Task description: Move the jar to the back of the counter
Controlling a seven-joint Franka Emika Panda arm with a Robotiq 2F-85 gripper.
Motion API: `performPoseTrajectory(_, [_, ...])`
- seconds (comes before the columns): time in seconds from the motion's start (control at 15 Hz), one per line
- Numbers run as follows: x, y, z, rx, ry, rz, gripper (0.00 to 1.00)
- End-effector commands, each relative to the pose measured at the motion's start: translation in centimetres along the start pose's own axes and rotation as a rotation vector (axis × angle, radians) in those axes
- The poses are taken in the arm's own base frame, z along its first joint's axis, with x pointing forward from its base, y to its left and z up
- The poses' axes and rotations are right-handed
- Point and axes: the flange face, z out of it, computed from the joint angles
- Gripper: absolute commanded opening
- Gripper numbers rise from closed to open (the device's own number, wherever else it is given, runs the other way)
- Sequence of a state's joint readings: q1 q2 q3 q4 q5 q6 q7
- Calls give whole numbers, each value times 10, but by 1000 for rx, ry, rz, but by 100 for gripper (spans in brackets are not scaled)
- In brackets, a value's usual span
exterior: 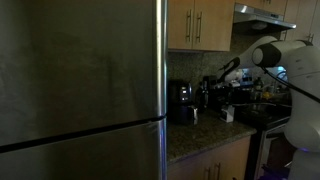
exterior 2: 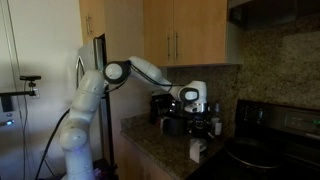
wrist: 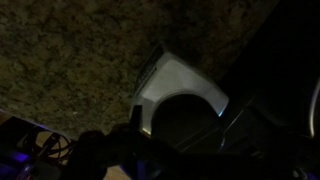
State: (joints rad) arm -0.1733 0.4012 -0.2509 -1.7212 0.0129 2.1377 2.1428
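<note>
The jar is a small whitish container standing near the front edge of the dark speckled counter. It also shows in an exterior view and as a pale shape in the wrist view. My gripper hangs above the jar, apart from it, and shows in an exterior view too. The wrist view is very dark, so the fingers are only black shapes but they are open. Granite counter covers mainly the upper left of that view.
A black coffee maker stands at the back of the counter, also seen in an exterior view. A tall steel refrigerator is at one end. A black stove top lies beside the jar. Wooden cabinets hang overhead.
</note>
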Motion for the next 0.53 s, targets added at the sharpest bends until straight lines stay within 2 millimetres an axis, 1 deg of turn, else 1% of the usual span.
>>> performPoseTrajectory(0.0, [-1, -1, 9, -2, 5, 0, 100])
performPoseTrajectory(0.07, [-3, -2, 9, 0, 4, 0, 100])
performPoseTrajectory(0.13, [-3, -3, 6, 3, -9, -2, 75])
performPoseTrajectory(0.2, [-2, -5, 2, 19, -4, 0, 72])
performPoseTrajectory(0.27, [-2, -6, -2, 21, -8, 3, 65])
performPoseTrajectory(0.33, [-2, -7, -6, 23, -10, 3, 55])
performPoseTrajectory(0.4, [-2, -8, -7, 27, -10, 2, 49])
performPoseTrajectory(0.47, [-2, -8, -7, 32, -4, 0, 40])
